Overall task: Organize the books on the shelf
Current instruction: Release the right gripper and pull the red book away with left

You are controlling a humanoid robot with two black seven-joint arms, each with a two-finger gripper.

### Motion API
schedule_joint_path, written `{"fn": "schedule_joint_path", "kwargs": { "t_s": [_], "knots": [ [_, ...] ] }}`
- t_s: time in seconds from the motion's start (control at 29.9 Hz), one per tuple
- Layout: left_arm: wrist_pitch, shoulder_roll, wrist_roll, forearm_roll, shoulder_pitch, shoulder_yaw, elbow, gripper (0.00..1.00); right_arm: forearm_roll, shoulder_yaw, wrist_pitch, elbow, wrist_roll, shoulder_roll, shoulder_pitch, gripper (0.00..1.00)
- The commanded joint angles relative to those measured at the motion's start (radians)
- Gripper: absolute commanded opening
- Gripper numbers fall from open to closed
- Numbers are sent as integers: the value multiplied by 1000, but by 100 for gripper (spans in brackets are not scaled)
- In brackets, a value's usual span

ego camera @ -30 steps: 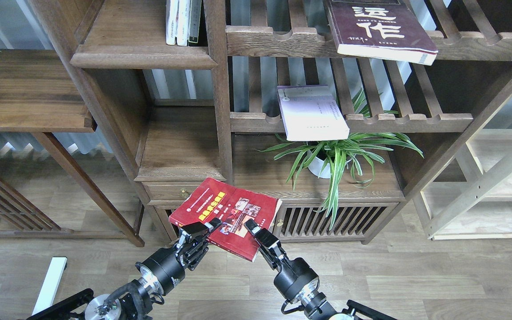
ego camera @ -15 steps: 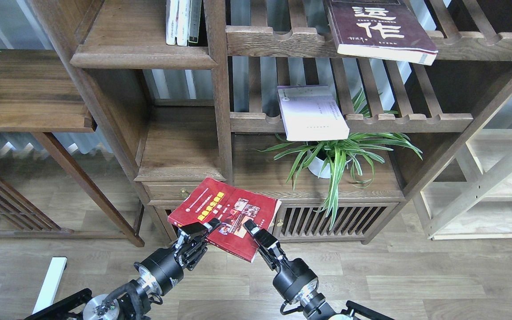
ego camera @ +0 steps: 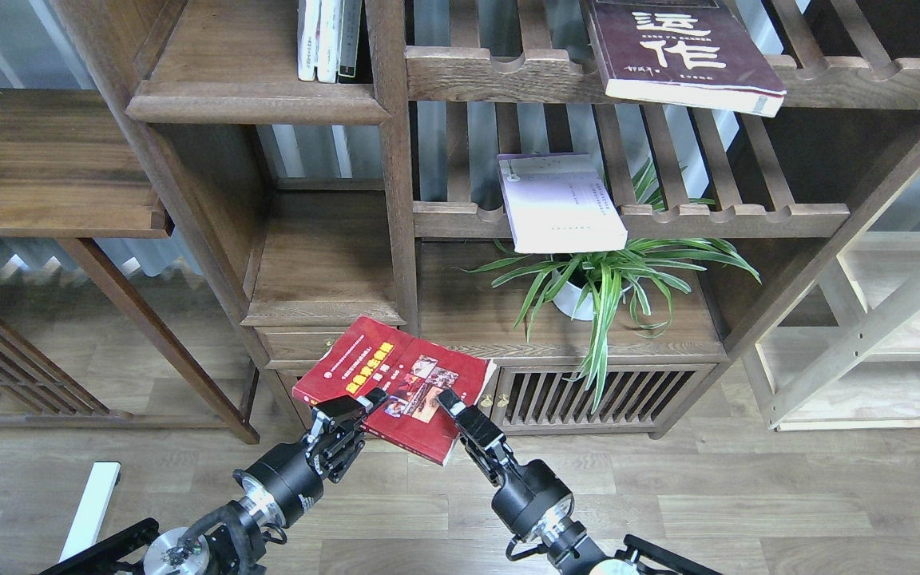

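The bright red book (ego camera: 400,375) with a yellow title hangs tilted in front of the low cabinet, held at its near edge by the left arm only. My left gripper (ego camera: 352,409) is shut on its near left edge, and my right gripper (ego camera: 454,406) is letting go of its near right edge, one finger lying on the cover. The dark maroon book (ego camera: 680,52) lies flat on the upper slatted rack, overhanging the rail. The pale lavender book (ego camera: 560,204) lies on the middle slatted rack, also overhanging. The solid shelf (ego camera: 220,80) is at the upper left.
Three thin books (ego camera: 328,40) stand upright at the right end of the solid shelf. A potted spider plant (ego camera: 596,279) sits on the cabinet top under the lavender book. A lower solid board (ego camera: 324,271) lies left of the plant. A wooden side table (ego camera: 45,160) stands at left.
The red book and the left gripper have shifted slightly left together. The other books have not moved.
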Motion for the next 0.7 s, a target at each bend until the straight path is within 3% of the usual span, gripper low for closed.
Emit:
{"fn": "schedule_joint_path", "kwargs": {
  "t_s": [0.0, 0.3, 0.67],
  "knots": [
    [0, 15, -3, 1, 2, -6, 0, 4, -4, 28, 0, -14, 0, 0, 1, 100],
    [0, 69, -9, 3, 19, -13, -9, 5, -4, 248, 0, -192, 5, 0, -3, 100],
    [0, 97, -26, 107, 29, -61, -18, 5, -6, 359, 0, -206, 12, 0, -30, 100]
  ]
}}
